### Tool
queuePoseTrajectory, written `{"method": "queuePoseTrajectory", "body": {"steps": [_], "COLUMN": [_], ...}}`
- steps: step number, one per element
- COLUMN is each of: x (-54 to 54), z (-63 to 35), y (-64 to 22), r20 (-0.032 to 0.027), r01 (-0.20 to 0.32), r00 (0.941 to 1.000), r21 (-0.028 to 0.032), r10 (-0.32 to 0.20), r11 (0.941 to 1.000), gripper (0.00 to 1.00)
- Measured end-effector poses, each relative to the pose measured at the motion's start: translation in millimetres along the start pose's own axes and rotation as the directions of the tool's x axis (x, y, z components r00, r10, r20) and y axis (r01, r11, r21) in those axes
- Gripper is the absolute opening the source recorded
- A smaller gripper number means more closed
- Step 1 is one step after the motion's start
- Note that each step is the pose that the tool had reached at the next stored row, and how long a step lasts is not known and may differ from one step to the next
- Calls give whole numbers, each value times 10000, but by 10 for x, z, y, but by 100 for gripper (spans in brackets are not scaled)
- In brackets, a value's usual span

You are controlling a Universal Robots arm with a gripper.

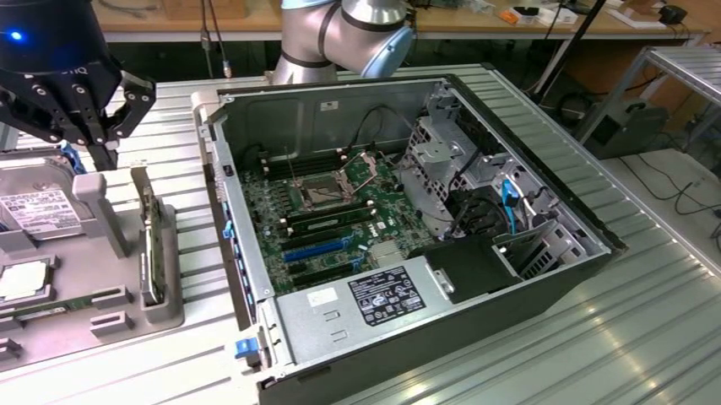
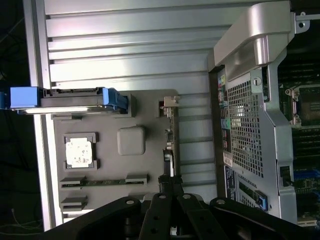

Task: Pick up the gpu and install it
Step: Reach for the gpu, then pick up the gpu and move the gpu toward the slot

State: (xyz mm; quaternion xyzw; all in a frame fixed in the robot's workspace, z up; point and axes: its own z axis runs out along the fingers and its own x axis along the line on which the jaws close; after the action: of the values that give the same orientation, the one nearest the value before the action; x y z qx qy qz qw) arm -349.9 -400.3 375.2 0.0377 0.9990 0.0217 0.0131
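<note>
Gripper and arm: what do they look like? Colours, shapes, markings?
The gripper is all black, with a bulky body carrying a glowing blue light. Its jointed link fingers are dotted with small silver pins. The arm is smooth silver-grey tube with rounded joints and a pale blue cap.

I find the exterior camera mounted high, looking obliquely down on the desk (image 1: 631,337). The open computer case (image 1: 428,253) sits in the centre at middle distance, and the parts tray (image 1: 167,253) lies at the exterior view's left edge. The wrist camera looks steeply down past the pincer (image 2: 171,181), close over that tray (image 2: 145,165), with the case's perforated wall (image 2: 245,125) alongside. Both views share the tray, the ribbed strip of desk beside it and that side of the case. In the exterior view the pincer (image 1: 100,156) hangs above the tray.
</note>
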Motion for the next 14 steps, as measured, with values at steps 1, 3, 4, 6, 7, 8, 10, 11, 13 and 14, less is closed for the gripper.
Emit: {"method": "queuePoseTrajectory", "body": {"steps": [1, 3, 4, 6, 7, 8, 10, 11, 13, 14], "x": [0, 0, 0, 0, 0, 0, 0, 0, 0, 0], "z": [0, 0, 0, 0, 0, 0, 0, 0, 2, 9], "y": [0, 0, 0, 0, 0, 0, 0, 0, 0, 0], "r20": [0, 0, 1, 1, 1, 0, 0, 0, -1, 1], "r01": [0, 0, 0, 0, 0, 0, 0, 0, 0, 0], "r00": [10000, 10000, 10000, 10000, 10000, 10000, 10000, 10000, 10000, 10000], "r21": [0, 0, 0, 0, 0, 0, 0, 0, 1, -1], "r10": [0, 0, 0, 0, 0, 0, 0, 0, 0, 0], "r11": [10000, 10000, 10000, 10000, 10000, 10000, 10000, 10000, 10000, 10000], "gripper": [10, 10, 10, 10, 10, 10, 10, 10, 10, 10]}}
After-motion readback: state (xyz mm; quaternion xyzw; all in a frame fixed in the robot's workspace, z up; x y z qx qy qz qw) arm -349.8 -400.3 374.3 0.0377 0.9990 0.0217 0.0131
